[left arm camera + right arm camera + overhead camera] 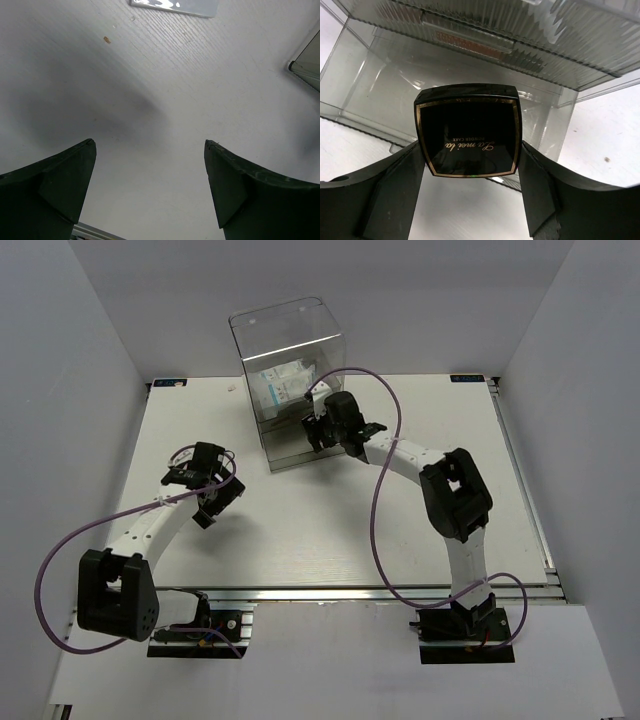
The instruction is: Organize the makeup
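Observation:
My right gripper [320, 430] is shut on the dark rounded-square compact [467, 132], which has a gold border and gold lettering. It holds the compact just in front of the clear acrylic drawer box [290, 350], above an open clear drawer [380, 85]. White packets with blue print [280, 385] lie inside the box. A reddish streak [470, 42] shows through a ribbed drawer front above; I cannot tell if it is the sticks. My left gripper [213, 498] is open and empty over bare table [150, 90].
The box corner [307, 60] lies to the right of my left gripper. A glossy flat strip [175, 6] lies on the table ahead of it. White walls enclose the table on three sides. Purple cables loop off both arms.

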Robot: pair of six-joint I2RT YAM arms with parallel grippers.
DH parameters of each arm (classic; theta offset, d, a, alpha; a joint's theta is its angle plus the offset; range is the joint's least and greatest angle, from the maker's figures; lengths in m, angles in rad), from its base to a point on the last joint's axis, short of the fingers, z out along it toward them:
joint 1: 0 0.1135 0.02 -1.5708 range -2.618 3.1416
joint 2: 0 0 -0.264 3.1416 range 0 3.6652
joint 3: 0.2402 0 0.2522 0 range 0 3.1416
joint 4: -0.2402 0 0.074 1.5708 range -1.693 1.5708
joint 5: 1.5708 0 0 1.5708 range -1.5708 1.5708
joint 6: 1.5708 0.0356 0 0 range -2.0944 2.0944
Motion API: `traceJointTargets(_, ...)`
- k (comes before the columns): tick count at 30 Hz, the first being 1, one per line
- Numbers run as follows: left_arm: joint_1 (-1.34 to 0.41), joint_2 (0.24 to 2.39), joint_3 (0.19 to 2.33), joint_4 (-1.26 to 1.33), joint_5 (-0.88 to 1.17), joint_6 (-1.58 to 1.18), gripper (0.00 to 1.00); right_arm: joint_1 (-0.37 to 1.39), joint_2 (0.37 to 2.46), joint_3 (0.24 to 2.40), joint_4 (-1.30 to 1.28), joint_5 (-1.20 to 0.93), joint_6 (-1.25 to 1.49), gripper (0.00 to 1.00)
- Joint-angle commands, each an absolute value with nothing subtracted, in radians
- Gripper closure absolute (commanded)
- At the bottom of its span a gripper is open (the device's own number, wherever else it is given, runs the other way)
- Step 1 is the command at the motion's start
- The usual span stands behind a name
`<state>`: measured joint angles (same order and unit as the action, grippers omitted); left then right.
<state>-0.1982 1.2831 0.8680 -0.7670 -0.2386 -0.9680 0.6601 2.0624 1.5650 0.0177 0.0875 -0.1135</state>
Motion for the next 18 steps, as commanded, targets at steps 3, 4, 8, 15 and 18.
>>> traceJointTargets(3, -0.192, 1.259, 0.862, -0.738, -0.225, -0.969, 0.02, 0.649, 2.086, 1.644, 0.081, 0.081, -0.046, 0.60)
traceJointTargets(4, -0.192, 1.262, 0.864, -0.736, -0.227, -0.968, 0.02, 0.647, 2.094, 1.654, 0.077, 0.080, -0.041, 0.52)
traceJointTargets(8, -0.192, 1.279, 0.870, -0.735, -0.236, -0.957, 0.02, 0.638, 2.109, 1.672, 0.037, 0.038, -0.038, 0.21)
traceJointTargets(15, -0.184, 1.359, 0.920, -0.744, -0.261, -0.924, 0.02, 0.611, 2.072, 1.629, 0.006, -0.047, -0.054, 0.11)
traceJointTargets(18, -0.179, 1.403, 0.951, -0.750, -0.273, -0.904, 0.02, 0.589, 2.039, 1.625, -0.032, -0.114, -0.061, 0.11)
